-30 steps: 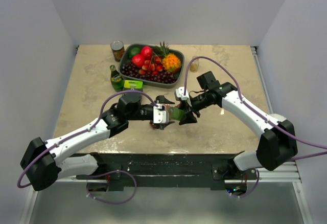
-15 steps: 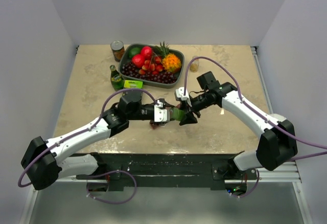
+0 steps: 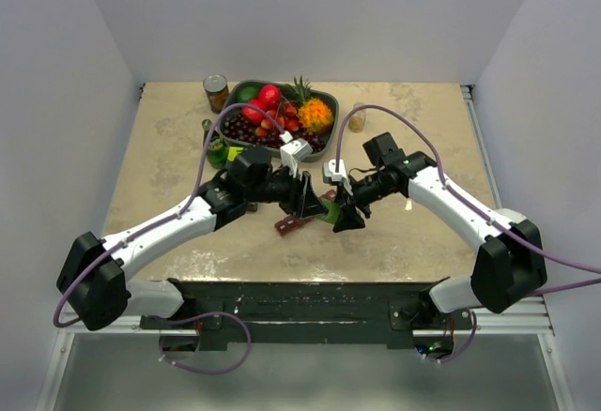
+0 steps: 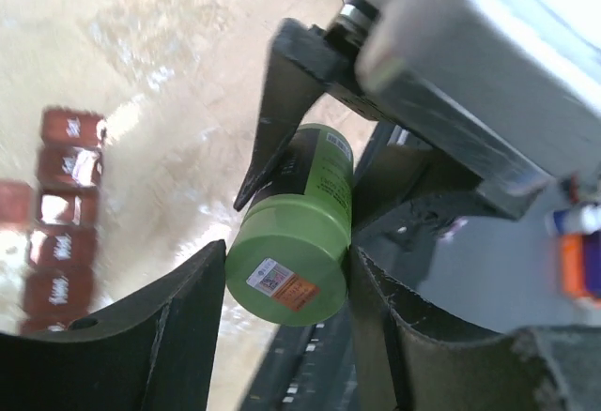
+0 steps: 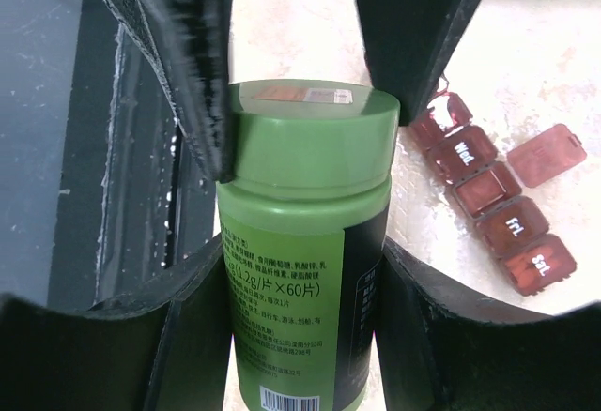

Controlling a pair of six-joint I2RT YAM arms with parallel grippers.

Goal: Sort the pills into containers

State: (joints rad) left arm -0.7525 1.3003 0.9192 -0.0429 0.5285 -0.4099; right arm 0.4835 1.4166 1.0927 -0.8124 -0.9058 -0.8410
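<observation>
So the right gripper (image 5: 300, 261) is clamped on the body of the green cylindrical plastic pill bottle (image 5: 296, 327), and the left gripper (image 4: 286, 266) pinches its cap (image 5: 305, 115). The long dark-red plastic pill-organiser strip (image 5: 488, 205) lies on the beige table (image 3: 160, 148) just beside them, with one lid (image 5: 547, 153) flipped open.

The left arm (image 3: 160, 233) and the right arm (image 3: 460, 212) are built alike: glossy white link shells joined by chunky black joint housings, the largest a rounded black shoulder block near each base. A lavender-purple cable (image 3: 394, 114) loops loosely along each arm, from base to wrist. The left gripper (image 3: 313, 206) and the right gripper (image 3: 344, 216) have black bodies, each with a small white housing mounted on it, and matte black, wedge-shaped fingers (image 4: 150, 336). Close up, the finger surfaces look dull and faintly scuffed, with curved inner edges and one small round hole near a lower edge.
</observation>
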